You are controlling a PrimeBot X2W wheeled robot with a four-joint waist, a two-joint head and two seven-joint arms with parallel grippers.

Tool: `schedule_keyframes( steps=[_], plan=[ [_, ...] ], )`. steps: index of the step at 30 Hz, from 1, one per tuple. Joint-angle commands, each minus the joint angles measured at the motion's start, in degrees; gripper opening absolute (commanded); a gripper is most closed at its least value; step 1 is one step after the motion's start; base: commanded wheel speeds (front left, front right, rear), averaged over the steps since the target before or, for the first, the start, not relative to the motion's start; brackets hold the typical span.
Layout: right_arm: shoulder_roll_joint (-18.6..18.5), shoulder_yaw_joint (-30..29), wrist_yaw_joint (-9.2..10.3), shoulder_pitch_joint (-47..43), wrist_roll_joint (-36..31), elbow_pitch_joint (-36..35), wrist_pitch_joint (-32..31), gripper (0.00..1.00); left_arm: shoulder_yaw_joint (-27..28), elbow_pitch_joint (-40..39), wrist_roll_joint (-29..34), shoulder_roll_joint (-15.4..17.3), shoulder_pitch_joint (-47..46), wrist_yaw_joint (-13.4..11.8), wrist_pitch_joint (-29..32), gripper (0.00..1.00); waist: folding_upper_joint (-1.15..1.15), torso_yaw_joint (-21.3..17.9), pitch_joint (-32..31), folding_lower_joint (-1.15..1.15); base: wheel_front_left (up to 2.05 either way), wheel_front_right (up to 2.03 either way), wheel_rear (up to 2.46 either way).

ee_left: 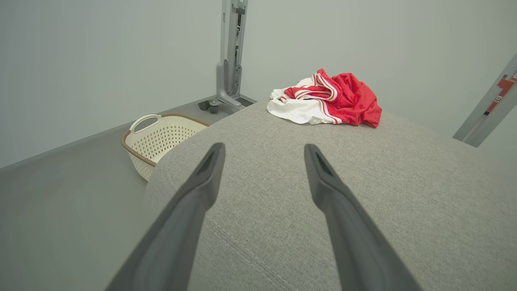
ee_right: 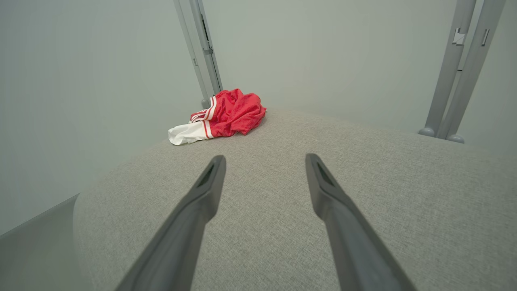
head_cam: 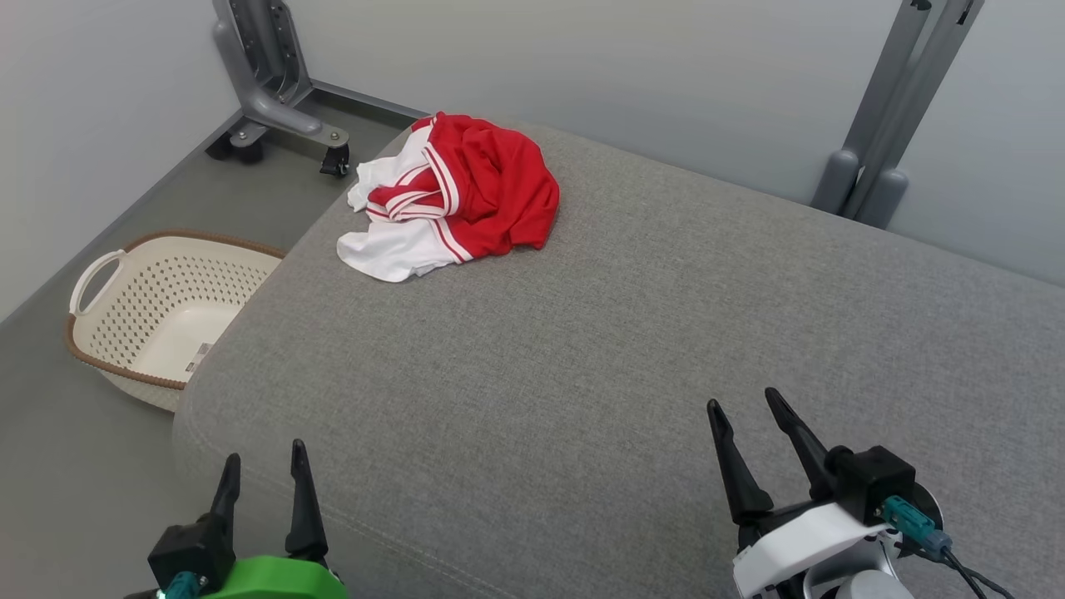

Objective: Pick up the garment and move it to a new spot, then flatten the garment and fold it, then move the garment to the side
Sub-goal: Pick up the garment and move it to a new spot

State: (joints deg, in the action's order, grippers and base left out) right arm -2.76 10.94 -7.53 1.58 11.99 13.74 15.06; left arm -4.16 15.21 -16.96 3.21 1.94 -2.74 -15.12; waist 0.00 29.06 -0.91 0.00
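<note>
- The garment (head_cam: 466,195), a red and white piece with striped trim, lies crumpled in a heap at the far left corner of the grey upholstered surface (head_cam: 582,349).
- Its white part spills toward the left edge of the surface, while the red part bunches up on the right side of the heap.
- The left hand (head_cam: 265,451), on a green wrist, hovers at the near left corner of the surface. Its two dark fingers are spread wide with nothing between them.
- The right hand (head_cam: 742,399), on a white wrist, sits over the near right part of the surface. Its fingers are also spread wide and hold nothing.
- Both hands are well apart from the garment, with bare grey fabric between them and it.
- In both wrist views the fingers point along the surface toward the far end, and the garment shows beyond the tips.
- A cream perforated basket (head_cam: 191,274) with a brown rim and a loop handle stands on the grey floor (head_cam: 50,433), just beside the left edge of the surface.
- A grey metal stand (head_cam: 274,100) on a caster stands on the floor by the far left wall, beyond the garment.
- Two grey posts (head_cam: 890,125) rise behind the far right edge of the surface, against the pale wall.
</note>
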Motion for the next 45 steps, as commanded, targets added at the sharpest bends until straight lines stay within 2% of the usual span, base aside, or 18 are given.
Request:
schedule_keyframes(
  steps=[1, 7, 12, 17, 20, 26, 28, 37, 42, 45],
  plan=[
    [-0.2, -0.3, 0.09, -0.3, -0.7, -0.6, 0.2, 1.00, 0.6, 0.0, 0.3, 0.6, -1.1, 0.3, 0.0, 1.00, 0.00, 0.0, 0.6, 0.00, 0.00, 0.00, 0.00],
    [-0.2, 0.1, 0.09, 3.2, -3.6, -2.3, -0.5, 1.00, 2.1, -0.7, 0.6, 4.4, -10.1, 2.2, 0.0, 1.00, 0.00, -3.0, 6.6, 0.00, 0.00, 0.00, 0.00],
    [-0.3, 1.2, 0.09, 7.3, -5.9, -4.9, -2.6, 1.00, 3.3, 0.9, 1.4, 10.3, -24.6, 4.2, 3.0, 1.00, 0.00, -7.2, 12.7, 0.00, 0.00, 0.00, 0.00],
    [-0.3, 1.8, 0.09, 10.6, -8.1, -7.2, -4.1, 1.00, 2.6, 6.5, 1.7, 16.5, -39.4, 7.3, 8.4, 1.00, 0.00, -12.6, 18.4, 0.00, 0.00, 0.00, 0.00],
    [-0.3, 1.8, 0.09, 11.9, -9.4, -8.2, -5.3, 1.00, 2.3, 11.0, -1.8, 18.3, -47.4, 9.2, 12.6, 1.00, 0.00, -15.8, 21.6, 0.00, 0.00, 0.00, 0.00],
    [-0.2, 1.3, 0.09, 12.6, -11.8, -10.3, -6.3, 1.00, 1.9, 20.7, -7.9, 20.2, -58.4, 10.1, 19.7, 1.00, 0.00, -20.5, 26.7, 0.00, 0.00, 0.00, 0.00],
    [-0.2, 1.2, 0.09, 12.6, -12.4, -11.1, -6.5, 1.00, 1.9, 24.0, -9.1, 20.9, -60.6, 10.2, 21.2, 1.00, 0.00, -21.5, 28.2, 0.00, 0.00, 0.00, 0.00],
    [-0.2, 1.1, 0.09, 13.1, -13.6, -13.7, -6.3, 1.00, 1.6, 38.2, -11.4, 19.4, -64.1, 9.7, 26.3, 1.00, 0.00, -23.9, 32.4, 0.00, 0.00, 0.00, 0.00],
    [-0.2, 1.0, 0.09, 13.3, -14.0, -15.4, -6.1, 1.00, 1.9, 43.3, -11.1, 20.0, -64.6, 6.7, 25.9, 1.00, 0.00, -24.6, 33.5, 0.00, 0.00, 0.00, 0.00],
    [-0.2, 1.1, 0.09, 13.2, -14.1, -16.3, -6.1, 1.00, 2.2, 45.6, -10.3, 20.5, -65.0, 3.1, 24.2, 1.00, 0.00, -24.8, 33.7, 0.00, 0.00, 0.00, 0.00]
  ],
)
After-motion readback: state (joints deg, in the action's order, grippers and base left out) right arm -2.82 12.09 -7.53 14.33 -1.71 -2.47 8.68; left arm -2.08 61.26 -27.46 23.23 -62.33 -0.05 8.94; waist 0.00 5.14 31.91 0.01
